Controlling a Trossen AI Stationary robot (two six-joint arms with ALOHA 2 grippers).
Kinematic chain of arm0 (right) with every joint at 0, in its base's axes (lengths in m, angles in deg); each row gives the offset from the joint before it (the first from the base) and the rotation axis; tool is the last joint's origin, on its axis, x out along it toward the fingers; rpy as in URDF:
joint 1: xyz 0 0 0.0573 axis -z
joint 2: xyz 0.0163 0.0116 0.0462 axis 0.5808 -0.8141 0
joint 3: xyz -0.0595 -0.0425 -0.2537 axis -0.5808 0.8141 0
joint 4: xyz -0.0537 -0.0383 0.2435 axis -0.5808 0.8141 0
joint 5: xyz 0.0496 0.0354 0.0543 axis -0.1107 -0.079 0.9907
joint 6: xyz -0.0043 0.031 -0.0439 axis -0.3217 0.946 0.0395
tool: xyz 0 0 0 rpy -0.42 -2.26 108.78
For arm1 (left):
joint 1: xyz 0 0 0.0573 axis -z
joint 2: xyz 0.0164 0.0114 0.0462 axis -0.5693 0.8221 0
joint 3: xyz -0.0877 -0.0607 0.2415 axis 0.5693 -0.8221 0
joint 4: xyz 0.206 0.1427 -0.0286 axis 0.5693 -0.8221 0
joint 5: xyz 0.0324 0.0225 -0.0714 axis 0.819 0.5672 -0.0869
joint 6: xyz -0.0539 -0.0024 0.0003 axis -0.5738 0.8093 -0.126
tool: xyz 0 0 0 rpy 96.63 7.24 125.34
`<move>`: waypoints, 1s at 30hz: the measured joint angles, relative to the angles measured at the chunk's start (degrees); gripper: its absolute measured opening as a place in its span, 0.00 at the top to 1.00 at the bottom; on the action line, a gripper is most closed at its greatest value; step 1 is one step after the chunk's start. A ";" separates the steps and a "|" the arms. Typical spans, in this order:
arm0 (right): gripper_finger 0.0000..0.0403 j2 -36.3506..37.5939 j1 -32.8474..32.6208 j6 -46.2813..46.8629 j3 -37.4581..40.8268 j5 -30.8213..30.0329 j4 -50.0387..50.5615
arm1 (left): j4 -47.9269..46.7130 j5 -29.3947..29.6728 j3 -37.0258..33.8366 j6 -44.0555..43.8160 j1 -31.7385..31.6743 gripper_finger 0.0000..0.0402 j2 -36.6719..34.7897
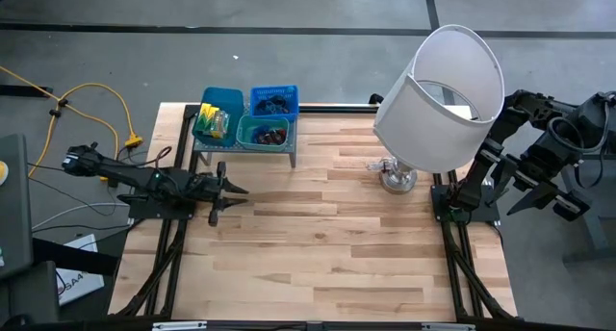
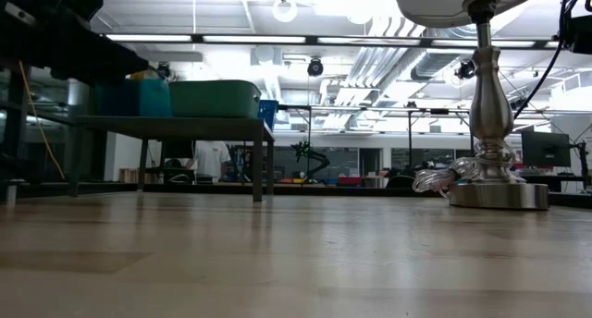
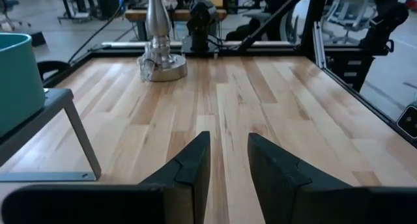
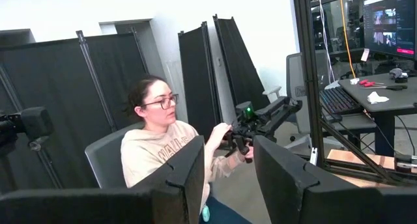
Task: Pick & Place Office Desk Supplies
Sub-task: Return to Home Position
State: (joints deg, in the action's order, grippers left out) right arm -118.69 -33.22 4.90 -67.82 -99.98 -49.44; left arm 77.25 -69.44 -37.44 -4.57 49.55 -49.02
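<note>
Left claw (image 1: 237, 190) ajar, empty, binned supplies (image 1: 272, 135) near it (right claw (image 4: 227, 160) likewise ajar, off-table).

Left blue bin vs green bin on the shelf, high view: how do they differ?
Colour: the left blue bin is blue, the green bin teal-green. Contents: the blue bin holds yellow-green packets; the green bin holds dark and red small items. Footprint: the blue bin runs the shelf's whole depth; the green bin is shorter, sharing its side with a blue mesh basket. Both are open-topped, on the shelf.
</note>
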 joint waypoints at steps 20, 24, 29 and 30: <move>0.70 0.00 0.00 0.02 -0.02 -0.02 0.00 | 6.87 -2.01 -6.09 0.02 0.00 0.76 -3.52; 0.70 0.00 -0.02 0.02 0.00 0.00 0.00 | 5.99 -2.02 -6.52 0.22 0.00 0.76 -6.20; 0.70 0.00 -0.02 0.01 -0.02 -0.01 0.00 | 1.60 -2.01 -6.58 0.98 0.00 0.76 -11.05; 0.70 -0.01 -0.02 0.02 -0.02 -0.01 0.00 | 0.69 -2.01 -6.60 1.05 0.00 0.76 -12.08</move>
State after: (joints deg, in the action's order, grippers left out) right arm -118.70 -33.24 4.92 -67.84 -99.99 -49.44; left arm 77.94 -71.45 -44.05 -3.52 49.55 -61.10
